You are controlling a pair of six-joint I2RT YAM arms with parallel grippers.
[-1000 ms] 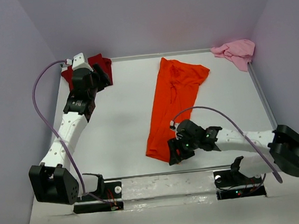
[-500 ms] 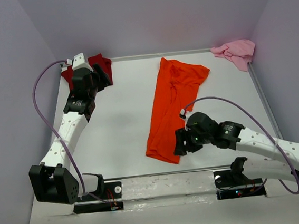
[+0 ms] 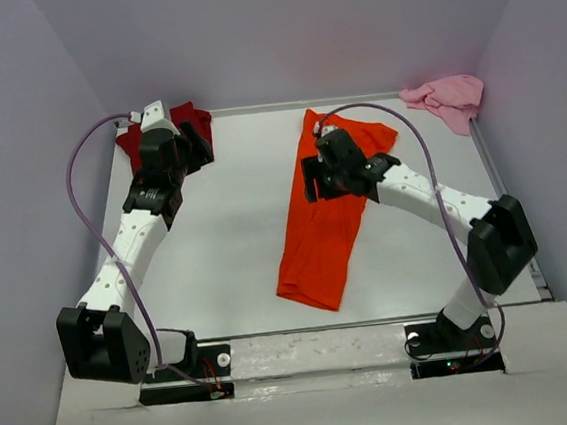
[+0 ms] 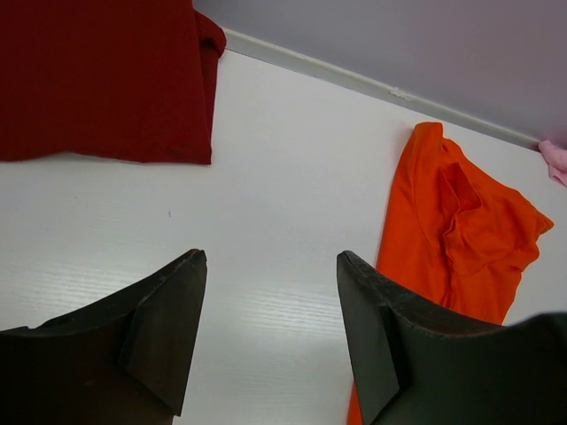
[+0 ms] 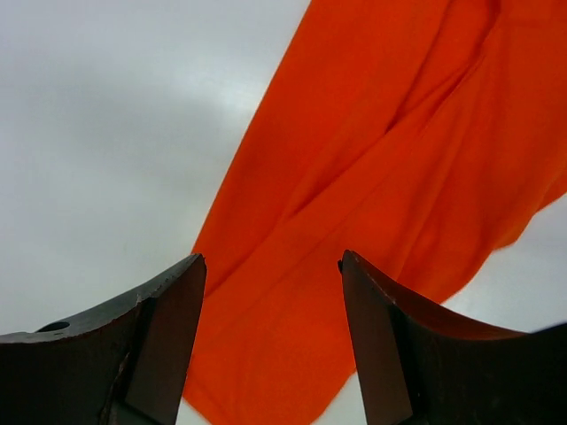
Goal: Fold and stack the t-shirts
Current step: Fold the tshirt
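A bright orange t-shirt (image 3: 326,213) lies in a long folded strip across the middle of the white table (image 3: 227,248), crumpled at its far end. My right gripper (image 3: 311,185) hovers over the strip's far half, open, with only orange cloth (image 5: 381,177) showing below the gap in my right gripper (image 5: 272,266). The dark red t-shirt (image 3: 177,124) lies flat in the back left corner. My left gripper (image 3: 196,140) sits at its near right edge, open and empty. In the left wrist view, bare table lies under my left gripper (image 4: 270,266), the dark red t-shirt (image 4: 106,80) lies ahead left, and the orange t-shirt (image 4: 452,230) lies to the right. A pale pink t-shirt (image 3: 445,98) is bunched at the back right corner.
Grey walls close in the table at the back and on both sides, with a low rail (image 3: 503,191) along the right edge. The right arm's purple cable (image 3: 429,158) arches over the table's right half. Both arm bases (image 3: 183,368) are bolted to the front strip.
My right arm has swung from the near end of the orange t-shirt to over its far half, still open. The left arm and all the t-shirts have stayed put.
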